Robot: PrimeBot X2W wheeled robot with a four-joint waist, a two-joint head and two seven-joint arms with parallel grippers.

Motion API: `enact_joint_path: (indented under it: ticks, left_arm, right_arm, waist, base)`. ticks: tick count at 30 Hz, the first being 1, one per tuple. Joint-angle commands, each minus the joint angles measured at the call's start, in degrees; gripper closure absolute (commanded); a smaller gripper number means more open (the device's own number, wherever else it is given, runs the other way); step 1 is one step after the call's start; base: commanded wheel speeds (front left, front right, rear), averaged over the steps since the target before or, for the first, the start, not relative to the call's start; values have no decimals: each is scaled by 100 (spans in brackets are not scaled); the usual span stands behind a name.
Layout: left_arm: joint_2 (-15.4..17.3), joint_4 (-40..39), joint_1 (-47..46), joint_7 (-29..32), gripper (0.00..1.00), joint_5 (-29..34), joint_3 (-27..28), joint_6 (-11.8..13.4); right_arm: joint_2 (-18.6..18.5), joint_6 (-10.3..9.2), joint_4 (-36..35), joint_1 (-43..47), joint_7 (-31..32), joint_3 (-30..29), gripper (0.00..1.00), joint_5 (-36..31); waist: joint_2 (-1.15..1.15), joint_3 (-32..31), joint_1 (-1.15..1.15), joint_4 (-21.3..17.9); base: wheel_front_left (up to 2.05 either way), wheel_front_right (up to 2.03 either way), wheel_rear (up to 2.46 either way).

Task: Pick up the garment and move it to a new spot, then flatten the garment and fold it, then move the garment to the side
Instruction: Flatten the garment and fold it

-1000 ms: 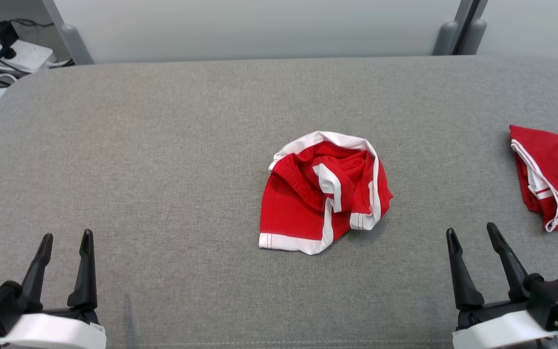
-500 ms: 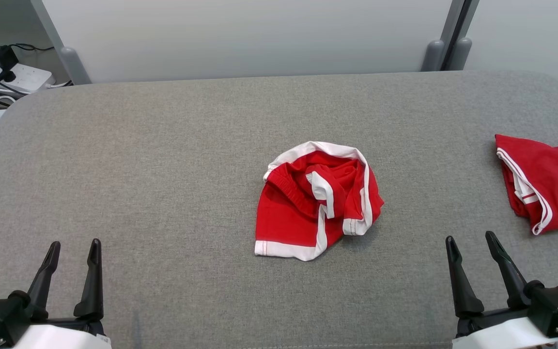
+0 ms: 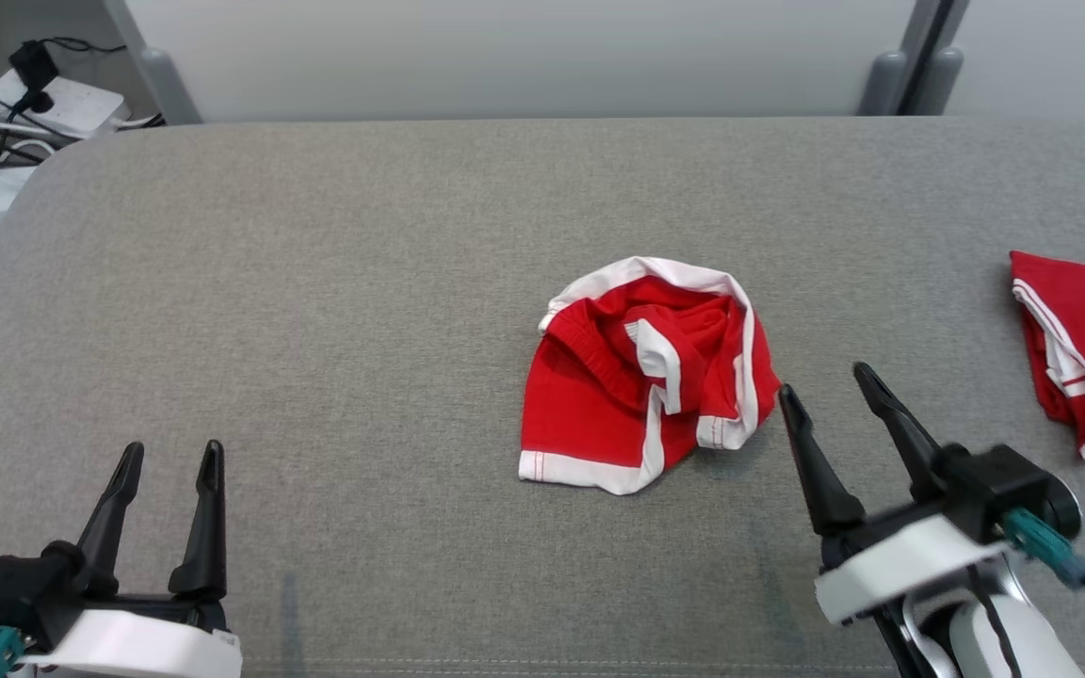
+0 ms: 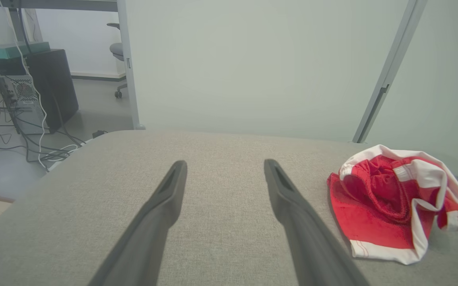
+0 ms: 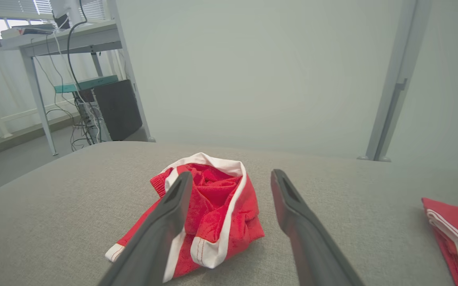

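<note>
A crumpled red garment (image 3: pixel 646 377) with white trim lies in a heap at the middle of the grey padded table (image 3: pixel 316 282). It also shows in the left wrist view as the garment (image 4: pixel 388 202) at the right, and in the right wrist view as the garment (image 5: pixel 213 206) just ahead. My right gripper (image 3: pixel 825 381) is open, its left fingertip close to the heap's right edge, nothing between the fingers. My left gripper (image 3: pixel 170 452) stands open and empty near the front left, far from the heap.
A second red garment with white stripes (image 3: pixel 1079 348) lies folded at the table's right edge. Beyond the back left corner a power strip with cables (image 3: pixel 53 89) sits on the floor. A pale wall panel runs behind the table.
My right gripper has moved forward and to the left, up to the garment's right side. The head camera has shifted slightly. The left gripper has hardly moved.
</note>
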Motion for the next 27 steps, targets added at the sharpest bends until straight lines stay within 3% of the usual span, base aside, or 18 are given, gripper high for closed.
enact_joint_path:
  ticks: [1, 13, 14, 15, 16, 17, 22, 27]
  left_arm:
    - [119, -158, -396, -12, 0, 66, 179, 0]
    - [-354, 143, -1185, -65, 0, 252, -465, -357]
    - [-392, 189, -1226, -74, 0, 261, -488, -386]
    - [-425, 233, -1257, -82, 0, 268, -503, -413]
    - [-453, 278, -1281, -90, 0, 276, -506, -436]
    - [-476, 317, -1300, -97, 0, 285, -503, -456]
    - [-527, 425, -1331, -116, 0, 322, -427, -514]
    - [-544, 482, -1379, -126, 0, 385, -341, -602]
  right_arm:
    - [-167, 1, -24, -372, 96, 288, 0, 19]
    - [-1197, 1, 1607, -2425, 1420, 1960, 0, 972]
    - [-1242, 1, 1709, -2506, 1537, 2050, 5, 1042]
    - [-1277, 1, 1774, -2574, 1626, 2142, 55, 1125]
    - [-1313, 1, 1818, -2637, 1661, 2208, 82, 1190]
    - [-1346, 1, 1873, -2684, 1707, 2245, 100, 1240]
    - [-1444, 1, 1892, -2766, 1782, 2357, 100, 1443]
    - [-1555, 1, 1431, -2554, 1475, 2253, 100, 1523]
  waist:
    - [0, 112, 0, 152]
    - [0, 527, 0, 1044]
    - [0, 542, 0, 1082]
    - [0, 556, 0, 1107]
    - [0, 563, 0, 1117]
    - [0, 571, 0, 1120]
    - [0, 614, 0, 1041]
    - [0, 681, 0, 836]
  base:
    - [0, 0, 0]
    - [0, 0, 0]
    - [0, 0, 0]
    - [0, 0, 0]
    - [0, 0, 0]
    - [0, 0, 0]
    - [0, 0, 0]
    - [0, 0, 0]
